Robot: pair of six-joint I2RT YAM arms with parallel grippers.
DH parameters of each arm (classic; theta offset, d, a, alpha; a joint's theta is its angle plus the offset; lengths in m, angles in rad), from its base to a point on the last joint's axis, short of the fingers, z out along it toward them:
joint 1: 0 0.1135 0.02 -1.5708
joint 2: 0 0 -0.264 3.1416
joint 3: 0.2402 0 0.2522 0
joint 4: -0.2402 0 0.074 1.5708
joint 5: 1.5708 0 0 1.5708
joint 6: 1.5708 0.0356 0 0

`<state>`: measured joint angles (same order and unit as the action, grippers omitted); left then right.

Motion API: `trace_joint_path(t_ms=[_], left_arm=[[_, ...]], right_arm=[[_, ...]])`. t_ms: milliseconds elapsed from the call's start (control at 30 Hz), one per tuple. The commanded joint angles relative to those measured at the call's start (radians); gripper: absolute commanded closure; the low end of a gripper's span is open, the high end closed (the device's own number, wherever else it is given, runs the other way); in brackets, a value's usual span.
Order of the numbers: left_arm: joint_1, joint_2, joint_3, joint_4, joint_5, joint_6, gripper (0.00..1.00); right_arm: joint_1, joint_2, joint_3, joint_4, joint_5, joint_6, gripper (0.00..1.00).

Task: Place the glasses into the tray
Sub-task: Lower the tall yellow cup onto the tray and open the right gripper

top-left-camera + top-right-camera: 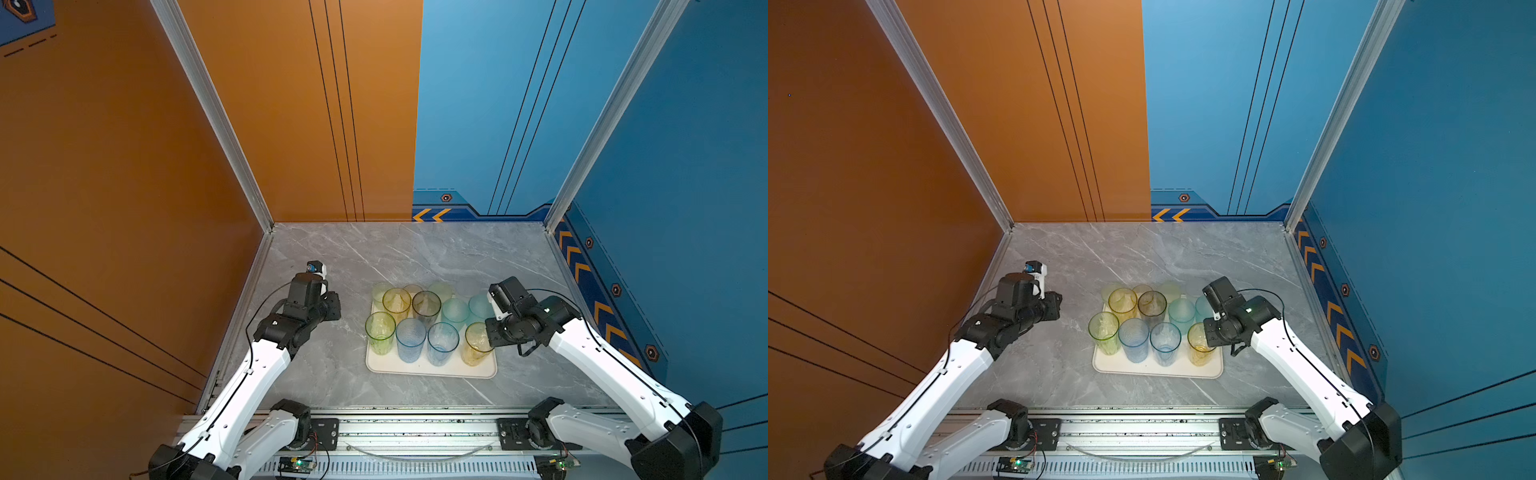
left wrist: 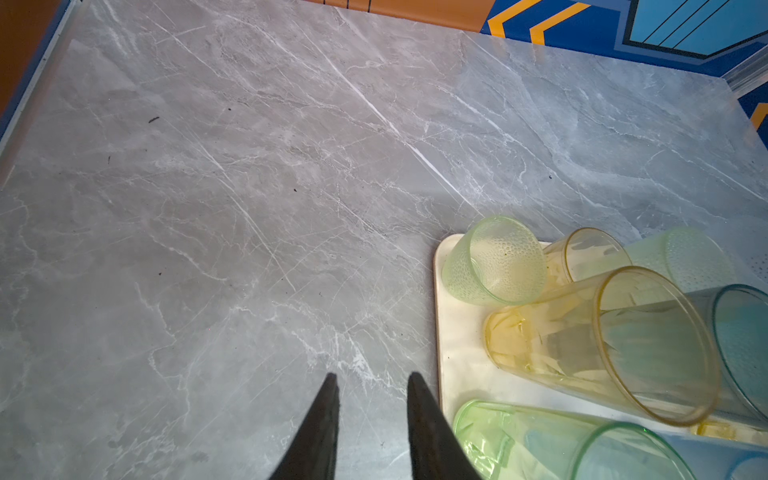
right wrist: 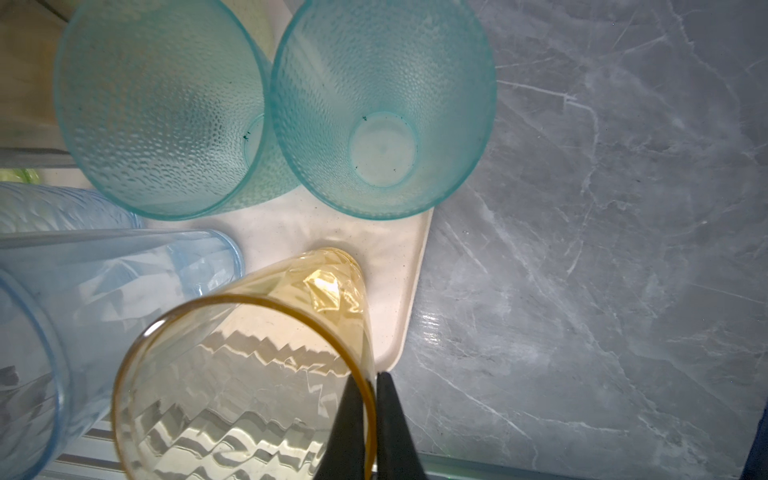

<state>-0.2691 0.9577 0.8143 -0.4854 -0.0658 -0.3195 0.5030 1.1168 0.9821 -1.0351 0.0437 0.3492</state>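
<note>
Back-row glasses [image 1: 441,291] half hidden behind nearer ones, blue tumbler [image 3: 104,299] cut off at right wrist view's edge

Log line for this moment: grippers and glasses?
left gripper: jaws apart, empty, above table beside tray | right gripper: jaws shut on rim of yellow tumbler, at tray corner | other glasses: upright in tray

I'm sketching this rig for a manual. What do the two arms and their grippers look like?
Both match: the left arm and right arm have white shell links dotted with small holes, black joint housings and black bases. A thin black cable loops along each. The left gripper and right gripper have slim black fingers tapering to points.
</note>
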Motion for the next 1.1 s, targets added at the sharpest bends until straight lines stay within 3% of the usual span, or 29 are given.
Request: trace_joint_path(t_ms=[0, 1067], left_arm=[[0.004, 0.003, 0.012, 0.007, 0.016, -0.001, 0.70], [0.004, 0.007, 0.016, 0.007, 0.004, 0.005, 0.70]], right_arm=[[-0.007, -0.006, -0.018, 0.010, -0.018, 0.016, 0.90], [-0.023, -0.085, 0.030, 0.019, -0.003, 0.022, 0.66]])
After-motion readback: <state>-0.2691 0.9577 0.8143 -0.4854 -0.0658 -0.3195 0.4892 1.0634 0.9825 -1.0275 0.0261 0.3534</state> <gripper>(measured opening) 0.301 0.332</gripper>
